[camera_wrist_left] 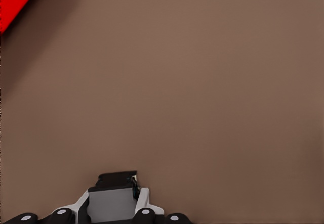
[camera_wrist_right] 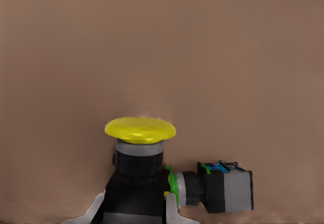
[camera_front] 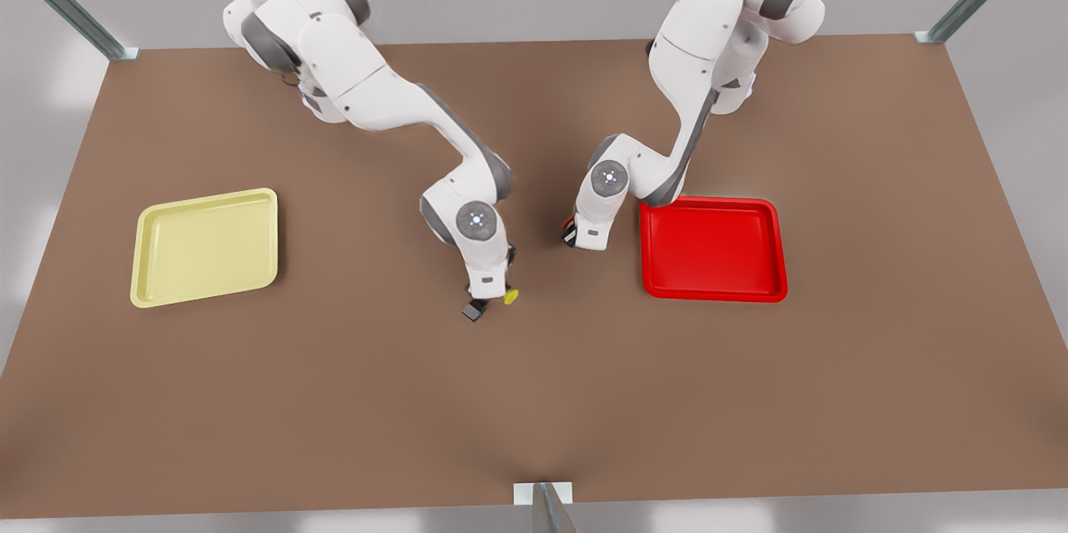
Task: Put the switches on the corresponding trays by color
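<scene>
The yellow switch (camera_front: 509, 296), a dark block with a round yellow cap (camera_wrist_right: 140, 130), sits between the fingers of my right gripper (camera_front: 488, 299), which is shut on it low over the table's middle. The pale yellow tray (camera_front: 204, 245) lies far off at the front view's left. My left gripper (camera_front: 577, 239) hangs just beside the red tray (camera_front: 713, 249), on its side toward the front view's left. It is shut on a dark grey block (camera_wrist_left: 115, 191), and a bit of the red switch's cap (camera_front: 568, 224) shows at it.
The brown table (camera_front: 534, 399) stretches wide in front of both arms. Metal frame posts stand at its far corners and one (camera_front: 542, 504) at the near edge's middle. A corner of the red tray (camera_wrist_left: 15, 1) shows in the left wrist view.
</scene>
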`<action>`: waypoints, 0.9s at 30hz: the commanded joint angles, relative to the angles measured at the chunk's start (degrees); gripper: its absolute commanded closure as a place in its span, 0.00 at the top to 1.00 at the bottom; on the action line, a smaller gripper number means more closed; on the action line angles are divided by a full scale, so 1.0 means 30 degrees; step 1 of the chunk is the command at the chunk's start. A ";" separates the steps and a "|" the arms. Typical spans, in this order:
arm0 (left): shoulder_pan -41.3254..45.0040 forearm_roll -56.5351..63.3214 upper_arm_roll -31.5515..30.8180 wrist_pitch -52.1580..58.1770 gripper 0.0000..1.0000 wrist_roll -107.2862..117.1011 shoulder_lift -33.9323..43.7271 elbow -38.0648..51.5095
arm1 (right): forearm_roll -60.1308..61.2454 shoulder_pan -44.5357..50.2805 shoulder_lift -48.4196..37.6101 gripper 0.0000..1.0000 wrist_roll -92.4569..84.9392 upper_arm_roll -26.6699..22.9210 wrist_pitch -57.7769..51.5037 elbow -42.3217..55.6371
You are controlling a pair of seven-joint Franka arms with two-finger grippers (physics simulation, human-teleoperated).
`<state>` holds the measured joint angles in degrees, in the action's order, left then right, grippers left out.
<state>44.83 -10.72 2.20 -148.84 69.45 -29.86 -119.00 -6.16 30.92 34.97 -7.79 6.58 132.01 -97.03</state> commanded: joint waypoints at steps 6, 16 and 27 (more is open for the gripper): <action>-0.0059 -0.0117 0.1990 0.2737 0.51 -0.1529 0.1252 0.0996 | -0.0554 -0.3654 -0.6058 0.51 -0.1093 -0.0053 -0.0704 -0.6532; -0.0440 -0.0263 0.9345 0.8509 0.53 -1.5531 0.1868 0.1406 | -0.1548 -0.9574 -0.9839 0.52 -0.6425 -0.1899 -0.0235 -1.3536; -0.0880 -0.0323 0.9433 1.1291 1.00 -1.6822 0.2072 0.2284 | -0.8317 -0.9779 -0.8696 1.00 -0.7363 -0.6235 -0.0264 -1.3244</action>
<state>42.14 -11.67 30.58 -114.18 16.35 -22.44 -110.02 -31.38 1.64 8.88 -29.88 -12.07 131.17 -136.76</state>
